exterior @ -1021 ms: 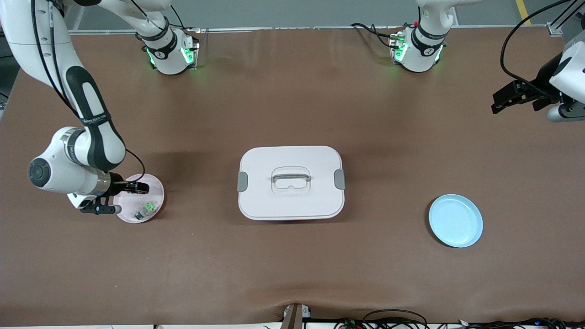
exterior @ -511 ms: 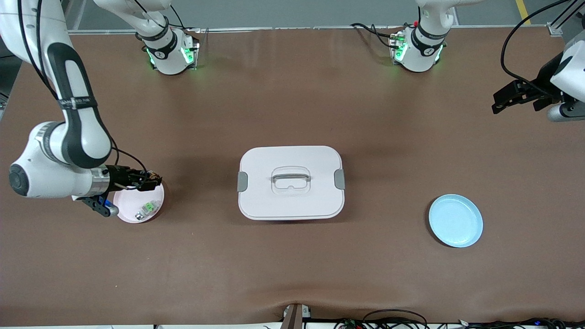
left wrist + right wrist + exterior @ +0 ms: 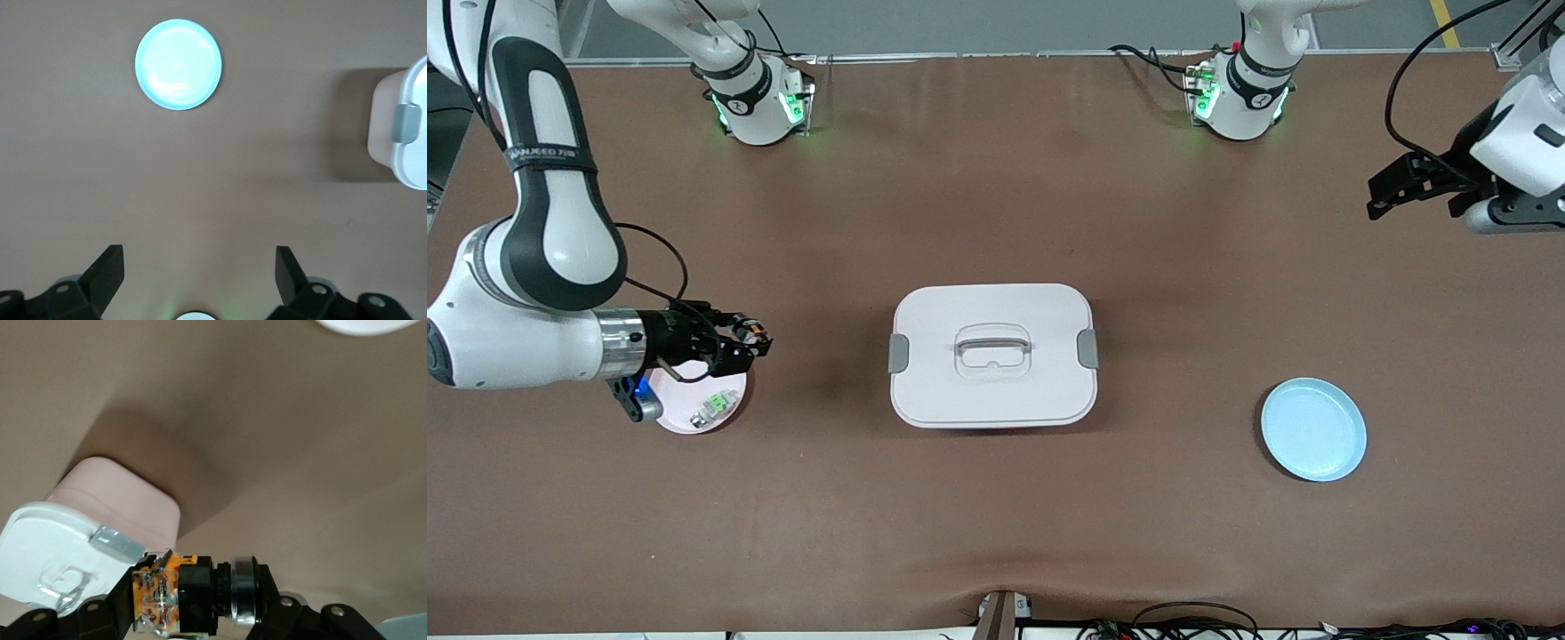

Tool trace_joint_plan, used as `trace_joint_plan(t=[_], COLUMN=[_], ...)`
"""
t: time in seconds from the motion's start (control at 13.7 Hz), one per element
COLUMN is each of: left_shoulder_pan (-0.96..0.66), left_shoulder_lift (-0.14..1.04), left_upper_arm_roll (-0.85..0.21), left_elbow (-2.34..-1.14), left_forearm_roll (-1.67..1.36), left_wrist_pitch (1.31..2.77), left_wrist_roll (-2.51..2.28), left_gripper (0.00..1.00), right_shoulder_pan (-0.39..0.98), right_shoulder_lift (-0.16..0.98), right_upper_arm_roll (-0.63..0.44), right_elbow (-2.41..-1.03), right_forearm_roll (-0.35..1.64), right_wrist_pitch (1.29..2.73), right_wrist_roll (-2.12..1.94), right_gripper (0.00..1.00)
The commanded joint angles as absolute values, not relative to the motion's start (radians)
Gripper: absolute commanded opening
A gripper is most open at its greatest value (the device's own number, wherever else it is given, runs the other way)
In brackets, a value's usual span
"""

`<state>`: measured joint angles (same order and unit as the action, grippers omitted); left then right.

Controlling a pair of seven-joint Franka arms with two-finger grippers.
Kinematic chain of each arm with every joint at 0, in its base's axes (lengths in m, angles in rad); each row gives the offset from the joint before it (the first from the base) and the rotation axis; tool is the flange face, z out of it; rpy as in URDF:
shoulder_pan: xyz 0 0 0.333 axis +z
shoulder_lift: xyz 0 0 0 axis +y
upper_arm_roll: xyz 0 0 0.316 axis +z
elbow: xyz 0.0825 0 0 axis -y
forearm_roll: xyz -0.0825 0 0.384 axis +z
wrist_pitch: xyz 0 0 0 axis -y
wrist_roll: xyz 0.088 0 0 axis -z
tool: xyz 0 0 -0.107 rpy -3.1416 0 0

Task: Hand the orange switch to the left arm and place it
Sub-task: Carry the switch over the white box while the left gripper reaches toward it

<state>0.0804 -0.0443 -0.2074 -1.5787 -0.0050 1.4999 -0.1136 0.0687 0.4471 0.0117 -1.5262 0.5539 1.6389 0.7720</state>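
a: item one, the right end effector (image 3: 758, 340)?

b: i log it clenched on the orange switch (image 3: 747, 332). in the right wrist view the switch (image 3: 193, 597) lies crosswise between the fingers (image 3: 107, 610), orange part at one end, black body in the middle, silvery ring at the other. the end effector is up in the air over the worktop (image 3: 996, 533), just past the edge of the pink plate (image 3: 680, 418) on the side toward the box.

a: item two, the pink plate?

b: it sits on the worktop at the right arm's end. i count one small green-and-white component (image 3: 713, 406) lying on it. the right arm's wrist partly covers the plate in the front view.

a: item three, the box?

b: the white box (image 3: 993, 356) stands near the middle of the worktop, lid on, grey handle (image 3: 992, 342) on top, grey clips on both short sides. it is well apart from the held switch. i also see a corner of it (image 3: 407, 130) in the left wrist view.

a: item four, the left end effector?

b: the left end effector (image 3: 1392, 187) is released, its fingers (image 3: 107, 270) spread wide with nothing between them. it hangs over the left arm's end of the worktop; i log that arm as starting in toward the middle.

a: item five?

b: the blue plate (image 3: 1313, 429), nothing on it, on the worktop toward the left arm's end, nearer to the front camera than the box.
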Motion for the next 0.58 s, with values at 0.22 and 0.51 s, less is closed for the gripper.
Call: trace_joint_plan(t=[0.22,0.51], left_shoulder_pan=[0.048,0.025], left_shoulder_lift=[0.032,0.061], left_upper_arm_roll=[-0.218,-0.227], left_elbow=[-1.5,-1.474], left_forearm_roll=[-0.122,-0.188], left_wrist_pitch=[1.497,1.497], left_wrist_roll=[-0.097,-0.101], left_gripper=[1.0,1.0], right_shoulder_pan=[0.192,0.262], right_shoulder_lift=[0.449,0.453], right_upper_arm_roll=[0.006,0.005], right_elbow=[-1.434,-1.397], right_forearm_roll=[0.686,0.764], right_wrist_pitch=[1.637,1.709], right_wrist_roll=[1.142,1.362], right_gripper=[0.0,0.0])
